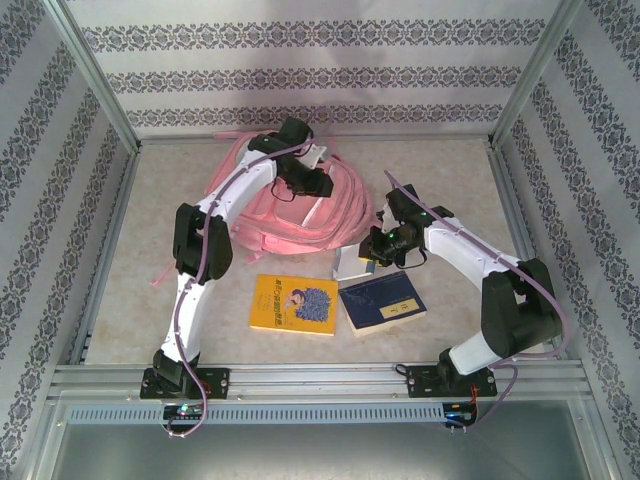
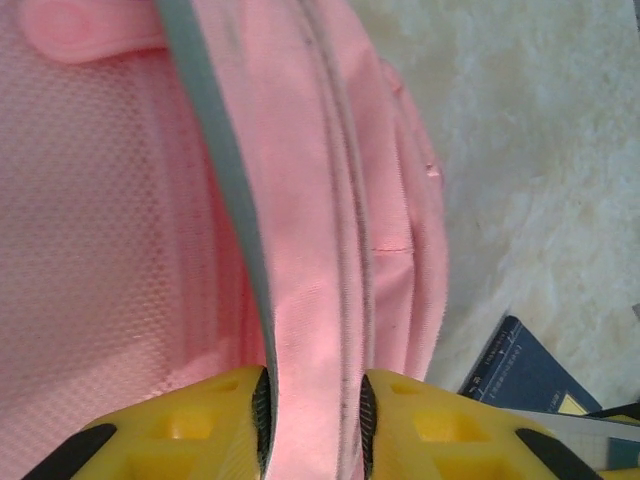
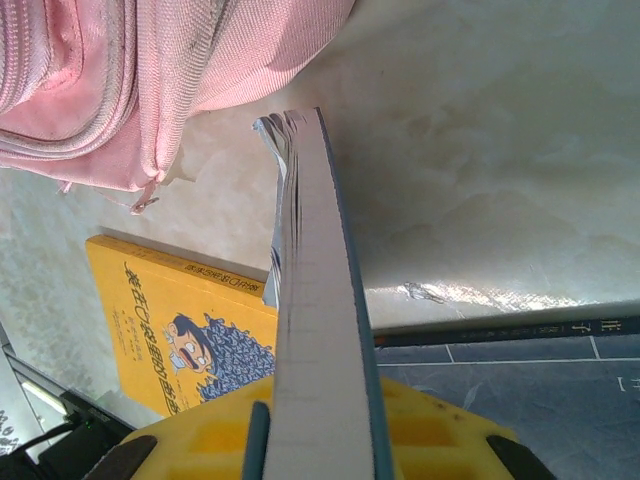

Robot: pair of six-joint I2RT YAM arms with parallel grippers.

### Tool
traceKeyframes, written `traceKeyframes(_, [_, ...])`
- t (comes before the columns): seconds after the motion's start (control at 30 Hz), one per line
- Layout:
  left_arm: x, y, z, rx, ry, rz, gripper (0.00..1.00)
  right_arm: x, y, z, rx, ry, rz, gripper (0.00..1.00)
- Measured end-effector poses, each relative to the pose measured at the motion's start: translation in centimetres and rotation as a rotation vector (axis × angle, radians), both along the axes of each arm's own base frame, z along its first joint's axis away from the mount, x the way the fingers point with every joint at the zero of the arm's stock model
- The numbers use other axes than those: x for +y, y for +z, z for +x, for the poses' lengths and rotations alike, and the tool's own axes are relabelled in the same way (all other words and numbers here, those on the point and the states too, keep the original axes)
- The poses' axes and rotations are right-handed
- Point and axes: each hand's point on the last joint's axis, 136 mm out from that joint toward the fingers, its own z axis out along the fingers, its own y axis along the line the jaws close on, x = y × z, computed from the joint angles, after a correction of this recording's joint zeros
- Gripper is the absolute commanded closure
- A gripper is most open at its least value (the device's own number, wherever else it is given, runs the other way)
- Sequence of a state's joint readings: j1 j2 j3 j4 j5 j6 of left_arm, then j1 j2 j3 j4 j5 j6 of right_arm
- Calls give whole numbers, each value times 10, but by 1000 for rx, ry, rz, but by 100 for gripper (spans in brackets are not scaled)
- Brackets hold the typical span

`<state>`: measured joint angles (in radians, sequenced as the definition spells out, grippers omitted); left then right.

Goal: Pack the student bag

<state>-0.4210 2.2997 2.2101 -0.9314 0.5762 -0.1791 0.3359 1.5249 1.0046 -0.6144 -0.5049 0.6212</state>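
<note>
Nearest to us in the right wrist view, the yellow fingers [image 3: 200, 435] of the right gripper [image 3: 320, 440] are pressed onto a thin book [image 3: 322, 300] held edge-on, its pale pages and bluish cover running away from the lens toward the student bag [image 3: 150, 70]. We cannot tell whether the book's far corner touches the table [image 3: 500, 150]. Below it a yellow book [image 3: 170, 330] with a cartoon figure lies flat to the left and a dark blue book [image 3: 520, 375] lies flat to the right. In the left wrist view the left gripper [image 2: 312, 425] is part open around a fold of the bag's pink fabric that carries a zip line, the pads not yet closed on the cloth, with a grey trim stripe running up beside the fold. From the top view the bag lies at the middle back of the table, partly under the left arm. The held book sits just at its near right edge, and the two flat books lie side by side nearer the arm bases, apart from the bag.
</note>
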Motion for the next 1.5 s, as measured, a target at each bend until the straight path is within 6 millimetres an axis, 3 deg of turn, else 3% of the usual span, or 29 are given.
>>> traceKeyframes(0.37, [-2,-31,-1,40,-10,37,68,-2,-1,-1,8,-8,4,100])
traceKeyframes(0.43, [-2,-37,0,44,-7,49,73,-1,-1,-1,9,-7,6,100])
traceKeyframes(0.53, [1,-39,2,37,2,67,92,-1,0,-1,8,-7,6,100])
traceKeyframes(0.6, [2,-37,5,26,11,77,100,-2,1,-1,6,-8,7,100])
traceKeyframes(0.8, [7,-28,9,8,37,102,100,-17,21,0,-37,-51,8,100])
traceKeyframes(0.97, [18,1,10,-27,104,126,100,-33,51,8,-125,-89,-57,100])
traceKeyframes(1.2, [56,76,9,-144,195,132,100,-45,90,7,-277,-129,-139,100])
traceKeyframes(1.37, [92,117,11,-193,252,83,100,-29,121,23,-406,-124,-22,100])
traceKeyframes(1.5, [105,129,12,-193,258,31,100,-6,123,53,-427,-124,103,100])
